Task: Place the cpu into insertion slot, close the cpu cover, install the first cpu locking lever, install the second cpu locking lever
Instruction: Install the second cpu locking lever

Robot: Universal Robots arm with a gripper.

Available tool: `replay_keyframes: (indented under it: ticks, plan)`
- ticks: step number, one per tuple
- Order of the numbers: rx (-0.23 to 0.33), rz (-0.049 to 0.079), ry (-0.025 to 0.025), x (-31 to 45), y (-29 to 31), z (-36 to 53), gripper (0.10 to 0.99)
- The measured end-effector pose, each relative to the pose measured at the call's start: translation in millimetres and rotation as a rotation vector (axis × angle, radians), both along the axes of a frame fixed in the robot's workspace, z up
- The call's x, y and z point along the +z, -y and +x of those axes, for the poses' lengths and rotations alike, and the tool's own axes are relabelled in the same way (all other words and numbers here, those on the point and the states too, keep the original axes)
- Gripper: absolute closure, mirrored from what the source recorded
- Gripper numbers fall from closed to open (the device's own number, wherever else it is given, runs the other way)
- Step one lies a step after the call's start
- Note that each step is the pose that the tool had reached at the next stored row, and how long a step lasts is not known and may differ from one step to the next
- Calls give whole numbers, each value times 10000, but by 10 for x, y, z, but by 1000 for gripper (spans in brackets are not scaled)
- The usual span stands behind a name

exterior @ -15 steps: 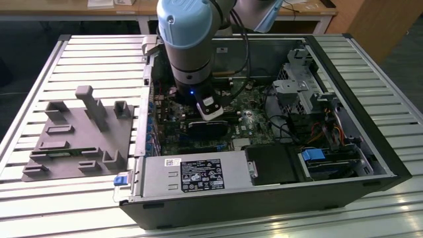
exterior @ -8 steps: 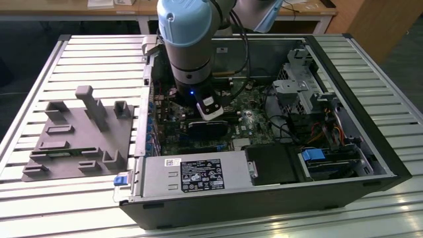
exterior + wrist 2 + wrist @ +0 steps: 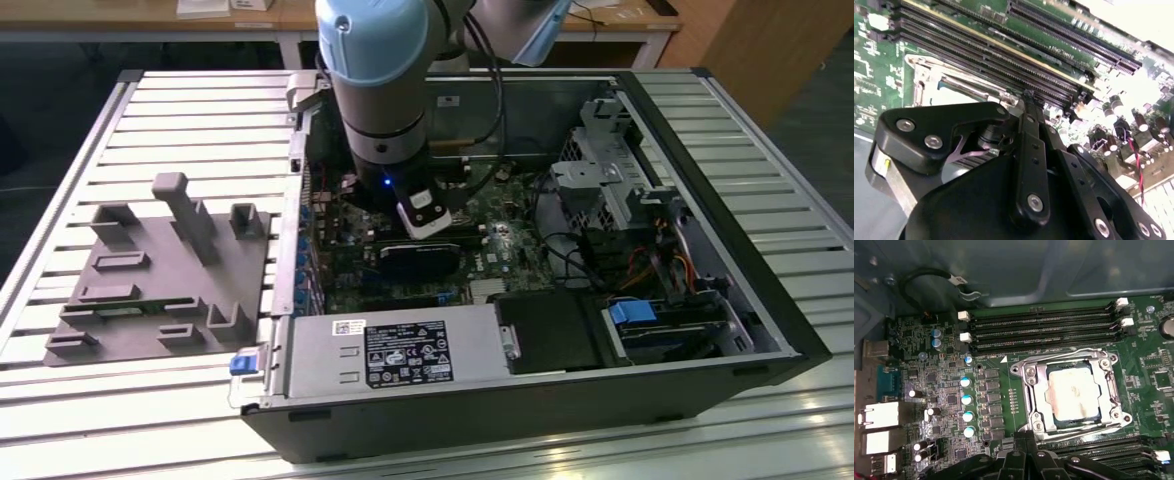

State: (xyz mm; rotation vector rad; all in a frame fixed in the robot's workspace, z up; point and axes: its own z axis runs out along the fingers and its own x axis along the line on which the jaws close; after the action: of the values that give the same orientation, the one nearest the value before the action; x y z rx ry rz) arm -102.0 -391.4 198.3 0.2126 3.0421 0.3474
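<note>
Black gripper [image 3: 1026, 452] hovers beside cpu [image 3: 1072, 396] under cpu cover [image 3: 1035, 390].

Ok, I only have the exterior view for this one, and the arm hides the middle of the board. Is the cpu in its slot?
Observer: Yes. In the first wrist view the cpu lies flat in the insertion slot, metal top facing up.
Operator: And the cover, up or down?
Observer: Down. The cpu cover lies flat over the chip, and its window frames the silvery top.
Operator: Where is the pincer relative to that?
Observer: The pincer sits just outside one edge of the cover, by a bank of memory slots, not over the chip.
</note>
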Motion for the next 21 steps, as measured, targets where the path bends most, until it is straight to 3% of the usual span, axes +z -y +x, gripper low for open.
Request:
replay_keyframes:
  ticks: [6, 10, 21]
  plan:
    - [2, 17, -4, 65, -1, 12, 984]
    - [0, 12, -39, 66, -1, 94, 984]
    - [0, 10, -230, 66, -9, 384, 984]
